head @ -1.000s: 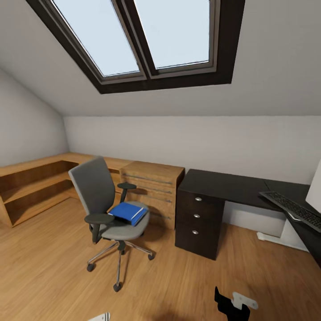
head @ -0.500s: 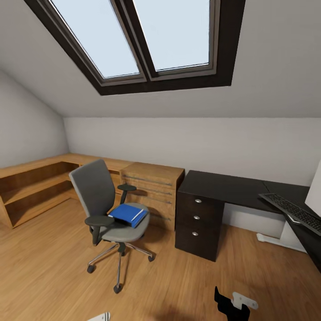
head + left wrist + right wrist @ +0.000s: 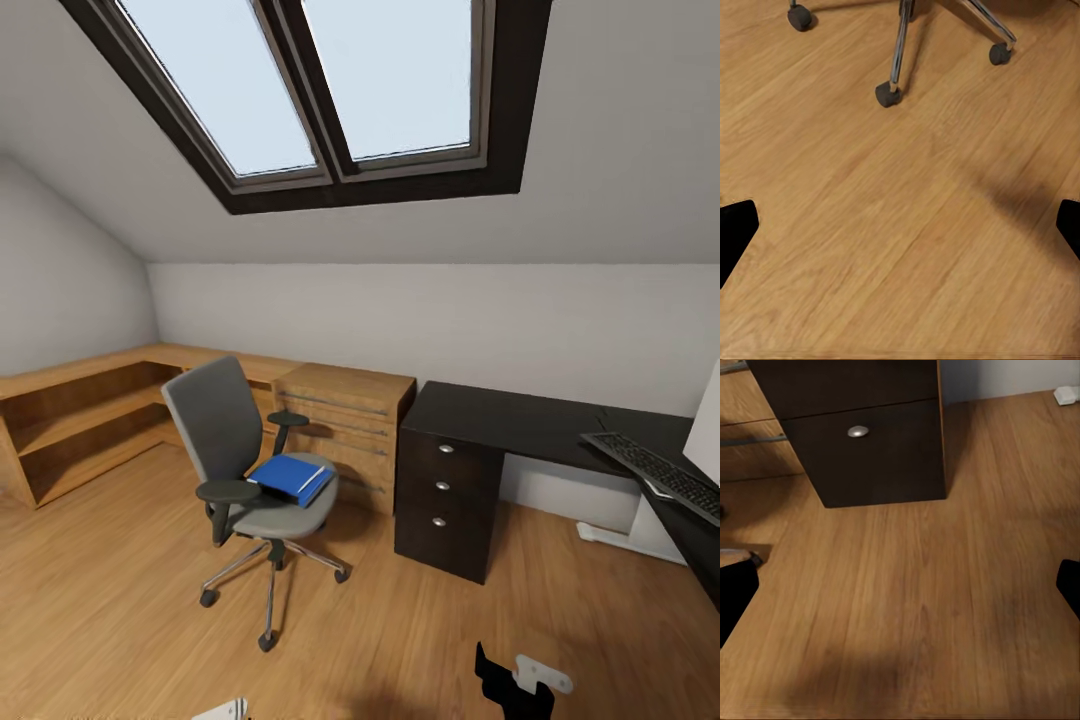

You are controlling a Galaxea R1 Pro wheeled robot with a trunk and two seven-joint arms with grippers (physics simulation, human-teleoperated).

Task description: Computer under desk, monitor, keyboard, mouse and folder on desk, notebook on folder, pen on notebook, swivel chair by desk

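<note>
The swivel chair (image 3: pixel 232 452) stands on the wood floor left of the desk (image 3: pixel 505 416), and its casters (image 3: pixel 888 93) lie ahead of my left gripper (image 3: pixel 900 229), which is open over bare floor. The blue folder (image 3: pixel 290 479) lies on the seat; a thin pale line on it may be the pen, I cannot tell. At the far right of the desk lies the keyboard (image 3: pixel 658 472), beside the monitor's white back (image 3: pixel 706 424). My right gripper (image 3: pixel 900 592) is open, low before the desk's drawer unit (image 3: pixel 870 439). Computer, mouse and notebook are out of view.
A light wooden chest of drawers (image 3: pixel 345 425) stands between chair and desk, touching the drawer unit (image 3: pixel 446 492). Low wooden shelving (image 3: pixel 80 420) runs along the left wall. A skylight (image 3: pixel 330 90) sits in the sloped ceiling. A white foot (image 3: pixel 608 534) rests on the floor under the desk.
The whole picture has slid slightly to the right, so the camera has moved. Chair, folder and desk keep their places. My right gripper sits a little further left in the view.
</note>
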